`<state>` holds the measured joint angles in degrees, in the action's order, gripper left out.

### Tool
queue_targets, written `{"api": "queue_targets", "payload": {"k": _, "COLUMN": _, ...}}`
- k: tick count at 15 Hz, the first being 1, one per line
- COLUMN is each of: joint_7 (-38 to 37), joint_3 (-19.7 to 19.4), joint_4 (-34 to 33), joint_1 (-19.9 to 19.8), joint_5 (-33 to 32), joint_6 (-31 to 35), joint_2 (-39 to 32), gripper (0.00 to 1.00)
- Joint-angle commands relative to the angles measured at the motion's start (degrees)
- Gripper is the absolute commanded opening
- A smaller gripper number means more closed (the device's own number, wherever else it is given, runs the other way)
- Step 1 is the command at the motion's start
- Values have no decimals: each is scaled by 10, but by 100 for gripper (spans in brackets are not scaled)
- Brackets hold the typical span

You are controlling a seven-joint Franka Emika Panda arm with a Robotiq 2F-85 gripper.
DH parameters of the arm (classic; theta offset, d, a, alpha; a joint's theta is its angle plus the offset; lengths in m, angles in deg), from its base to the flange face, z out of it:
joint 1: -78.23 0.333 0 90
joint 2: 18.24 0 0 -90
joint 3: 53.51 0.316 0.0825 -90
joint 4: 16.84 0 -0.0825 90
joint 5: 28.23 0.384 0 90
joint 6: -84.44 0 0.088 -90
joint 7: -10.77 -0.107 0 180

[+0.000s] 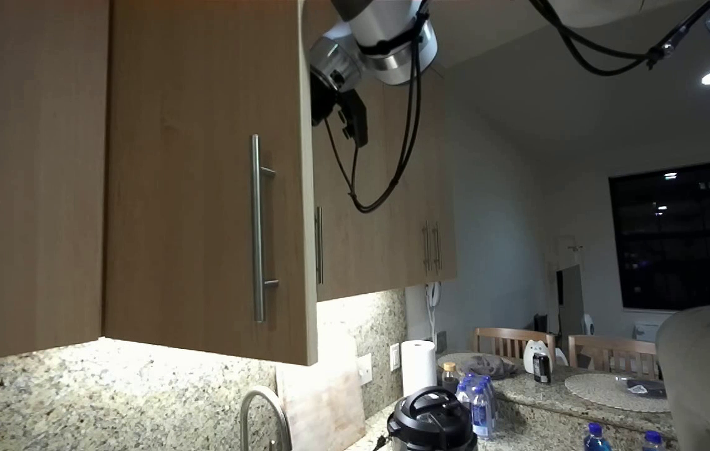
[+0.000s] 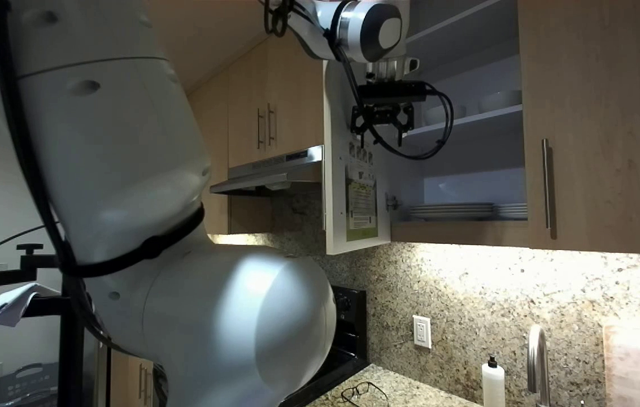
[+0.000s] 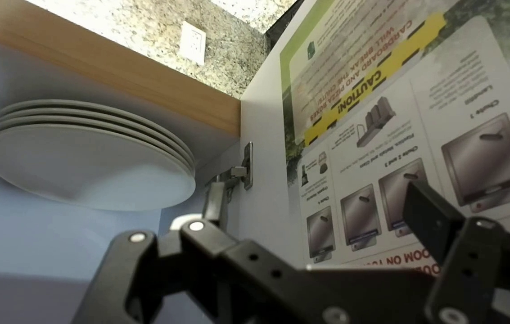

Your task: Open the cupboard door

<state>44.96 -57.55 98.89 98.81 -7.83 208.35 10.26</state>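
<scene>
The cupboard door (image 1: pixel 204 188) stands swung open, its silver bar handle (image 1: pixel 257 228) on the outer face in an exterior view. Its white inner face (image 2: pixel 335 169), bearing a printed label, shows in an exterior view and fills the right of the wrist view. My gripper (image 2: pixel 381 139) hangs pointing down on the inner side of that door, in front of the open cabinet. Wide apart, its fingers (image 3: pixel 432 216) hold nothing. One finger overlaps the label in the wrist view; whether it touches the door I cannot tell. From the outer side, the door hides the fingertips.
A matching closed door (image 2: pixel 602 124) adjoins the opening. Inside are stacked plates (image 3: pixel 88 162), a shelf (image 2: pixel 466 120) with bowls, and a metal hinge (image 3: pixel 246 166). A range hood (image 2: pixel 274 169) sits beyond the open door. Loose cables (image 1: pixel 414 125) dangle from the arm. Below are a faucet (image 2: pixel 535 362) and a black-lidded pot (image 1: pixel 433 416).
</scene>
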Motion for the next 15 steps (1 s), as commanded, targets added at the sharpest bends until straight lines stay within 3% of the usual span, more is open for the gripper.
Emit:
{"api": "queue_targets", "payload": {"k": 1, "joint_7": 20, "joint_3": 10, "joint_4": -14, "joint_1": -1, "joint_5": 16, "joint_6": -6, "joint_2": -13, "gripper": 100}}
{"api": "queue_targets", "payload": {"k": 15, "joint_7": 15, "joint_3": 35, "joint_4": -42, "joint_1": -1, "joint_5": 14, "joint_6": -4, "joint_2": -45, "gripper": 100}}
